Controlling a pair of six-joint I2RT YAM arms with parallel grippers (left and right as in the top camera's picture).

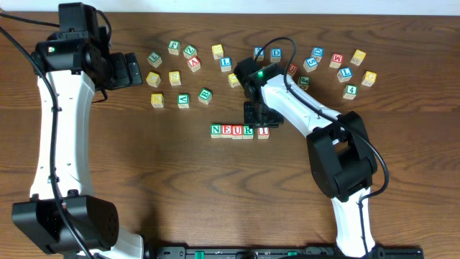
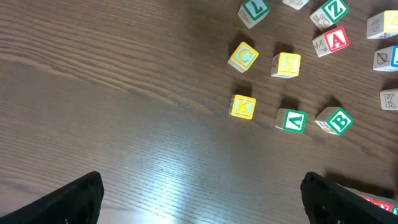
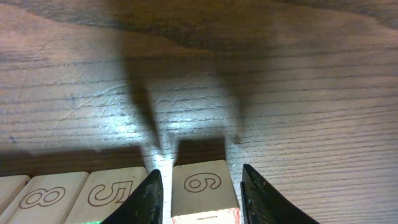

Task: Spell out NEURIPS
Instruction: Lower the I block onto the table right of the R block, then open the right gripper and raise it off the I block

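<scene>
Far left, my left gripper [image 2: 200,180] hangs over bare table [image 2: 124,93], fingers spread wide, holding nothing. The loose cubes sit to its right, and the yellow S [image 2: 286,64] is among them, close to that gripper and well apart from the other arm. I judge the left arm the nearer one for it. I can't read a P with any certainty from overhead.

Mid-table the row [image 1: 231,131] reads N, E, U, R, its long axis running left to right. The I [image 1: 264,132] stands at its right end, in line, just beside the R, with a thin gap showing from overhead.

The right gripper [image 1: 262,124] is down on that I. In the wrist view the fingers straddle the cube [image 3: 202,183], one on each side along the row's axis. They look slightly wider than it, with a sliver of light on one side, so I take them as loose, not pinching. My judgement: five letters placed, P and S remaining, going right of the I
</scene>
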